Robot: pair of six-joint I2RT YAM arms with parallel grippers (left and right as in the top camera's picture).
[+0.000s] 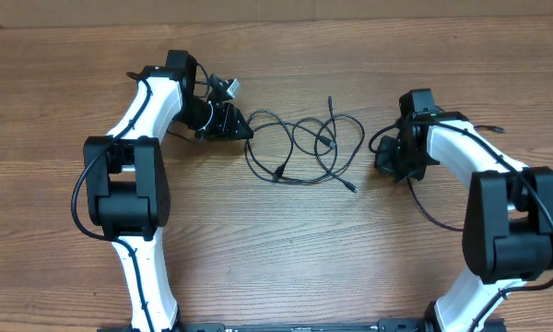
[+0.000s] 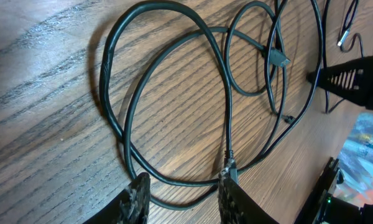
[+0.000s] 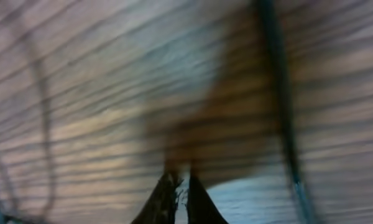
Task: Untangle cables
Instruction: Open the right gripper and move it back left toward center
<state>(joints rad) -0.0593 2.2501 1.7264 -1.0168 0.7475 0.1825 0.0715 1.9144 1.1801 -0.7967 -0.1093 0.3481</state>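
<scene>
We find the cables lying in loose overlapping loops on the bare wooden table, about midway between the two arms. The tangle's long axis runs left to right, from one gripper towards the other.

The left gripper sits at the left end of the loops. In its wrist view the fingers stand partly apart, neither wide nor pinched. Two strands of the cables cross below the gap of the left gripper, and a small plug lies on the table, clear of the tip of the other finger. We see nothing clamped; the strands lie on the table below and the jaws are not closed on them.

The right gripper is just beside the right end of the loops. Its wrist view is heavily blurred, but the right gripper shows its fingers drawn together with almost no gap. We cannot see any strand between them.

In our judgement the coming move turns on the right side. The cable at the left runs below the jaw opening, so the gripper there would have to lower before a closure could catch it. From the right jaws the tangle lies inward, towards the table's centre. The left arm is the nearer of the two; the loops are not yet separated.
</scene>
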